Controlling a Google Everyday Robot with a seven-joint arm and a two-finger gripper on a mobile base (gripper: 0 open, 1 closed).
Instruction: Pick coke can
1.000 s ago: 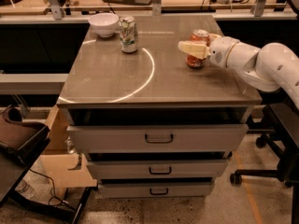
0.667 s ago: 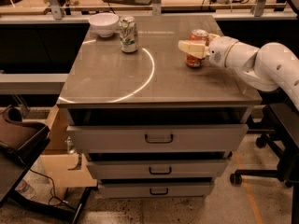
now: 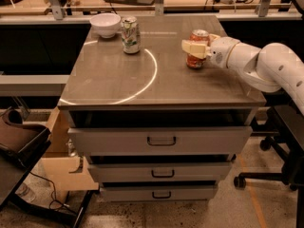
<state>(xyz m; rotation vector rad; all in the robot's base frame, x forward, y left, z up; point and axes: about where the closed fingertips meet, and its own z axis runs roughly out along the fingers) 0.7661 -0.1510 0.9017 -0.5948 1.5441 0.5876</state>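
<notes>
The step in hand looks like securing the grasp on the coke can [image 3: 195, 61] before any lift. To do it well, the gripper [image 3: 197, 45] should have the can centred in its hold, at about mid-height on the can's body, and should close squarely across the round wall, so the can is neither pushed sideways nor tipped. The squeeze ought to be firm but gentle, since a thin soda can probably dents easily. The lift should then go straight up, so the base leaves the desk [image 3: 142, 87] cleanly without dragging.

The coke can stands upright on the far right part of the desk, with its silver top rim showing. The gripper reaches in from the right at the end of the white arm [image 3: 266, 65] and sits right at the can. Its pale front part crosses the can's upper body on the near side, and the can's lower half shows beneath it. Whether the gripper has actually closed on the can cannot be told from this view. The can's base appears to rest on the desk.

The white and green can [image 3: 129, 34] and the white bowl [image 3: 105, 24] stand well apart, at the far left, clear of the arm's likely path.
</notes>
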